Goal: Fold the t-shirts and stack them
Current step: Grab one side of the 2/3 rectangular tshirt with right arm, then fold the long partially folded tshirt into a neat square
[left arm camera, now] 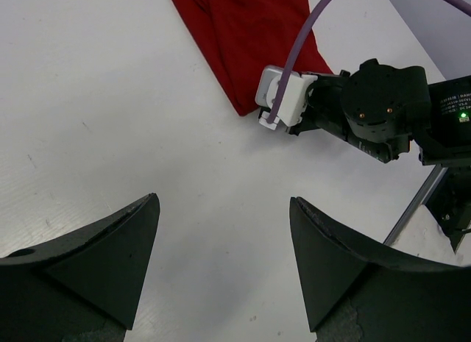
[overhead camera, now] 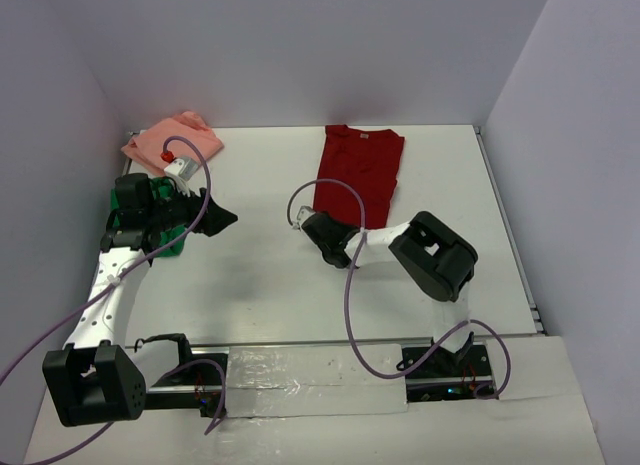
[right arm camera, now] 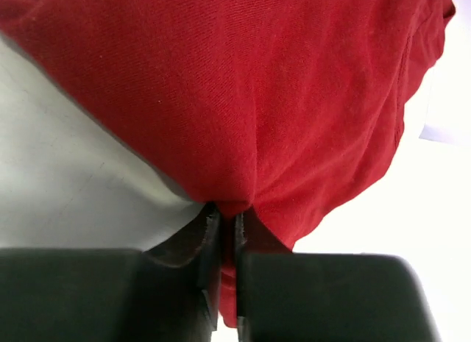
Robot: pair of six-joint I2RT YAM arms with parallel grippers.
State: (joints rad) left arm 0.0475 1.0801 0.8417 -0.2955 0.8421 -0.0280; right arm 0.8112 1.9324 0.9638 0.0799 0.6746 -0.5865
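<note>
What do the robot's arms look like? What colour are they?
The left arm and right arm are black and white: chunky black joints, white tubes between. Each ends in two black wedge-shaped fingers. Thin purple cables loop along them, a white camera box sits on the right wrist, and a tiny green light glows.
</note>
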